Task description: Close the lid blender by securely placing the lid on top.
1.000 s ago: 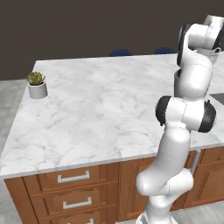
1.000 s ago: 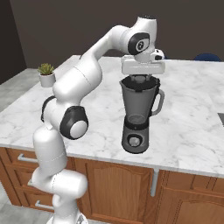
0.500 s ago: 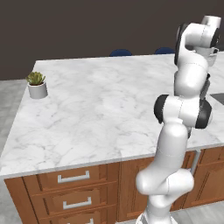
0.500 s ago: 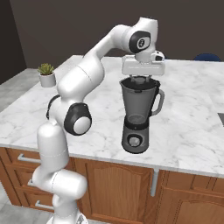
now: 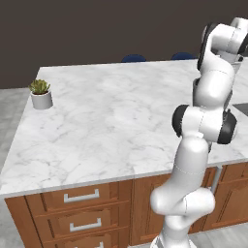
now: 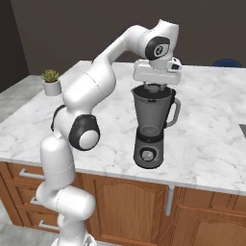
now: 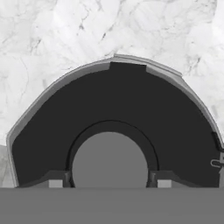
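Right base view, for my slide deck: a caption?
Gripper holds the lid at the blender jar's mouth on the marble counter.

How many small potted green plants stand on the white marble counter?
1. The small green plant in a white pot stands near the far left corner of the white marble counter, far from the grey-jarred blender.

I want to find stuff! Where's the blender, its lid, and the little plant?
blender [image 6: 153, 115]: right base view, on the jar wall.
lid [image 7: 109, 98]: hand view, on its black top.
little plant [image 5: 39, 87]: left base view, on its leaves.
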